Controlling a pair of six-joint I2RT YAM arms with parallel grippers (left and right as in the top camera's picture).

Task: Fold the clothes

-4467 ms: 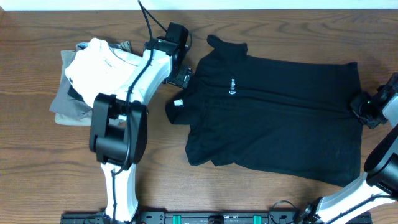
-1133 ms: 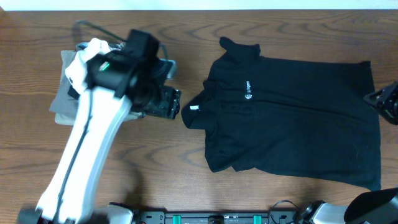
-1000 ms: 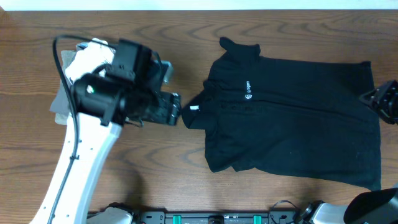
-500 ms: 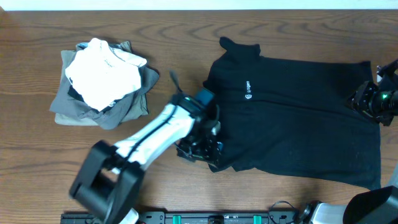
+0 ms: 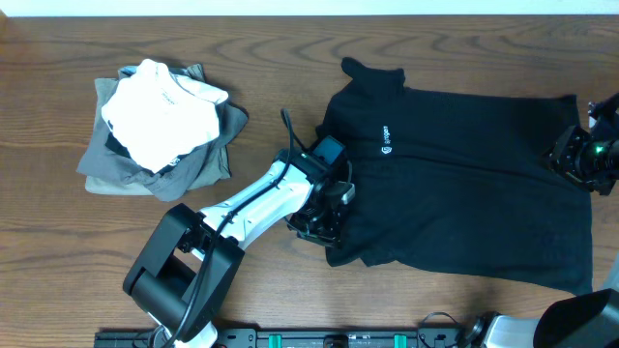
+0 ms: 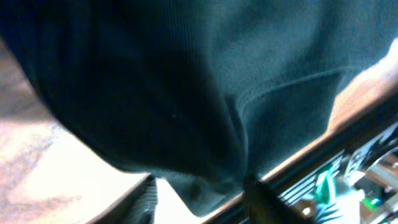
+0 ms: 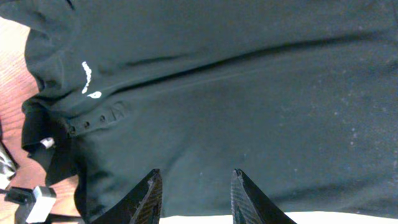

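Note:
The black polo shirt lies spread flat on the table, collar to the left and white chest logo facing up. My left gripper is down on its lower-left sleeve corner. In the blurred left wrist view a fold of the shirt hangs between the two fingers of the left gripper; whether they pinch it is unclear. My right gripper hovers above the shirt's right hem. Seen from the right wrist, the right gripper has its fingers apart over the flat shirt.
A pile of folded clothes sits at the left: a white garment on top of grey ones. Bare wooden table surrounds the shirt. The arms' base rail runs along the front edge.
My left arm swung from beside the pile down to the shirt's lower-left corner, and its fingers came closer together around cloth. The right gripper rose. The shirt shifted slightly right.

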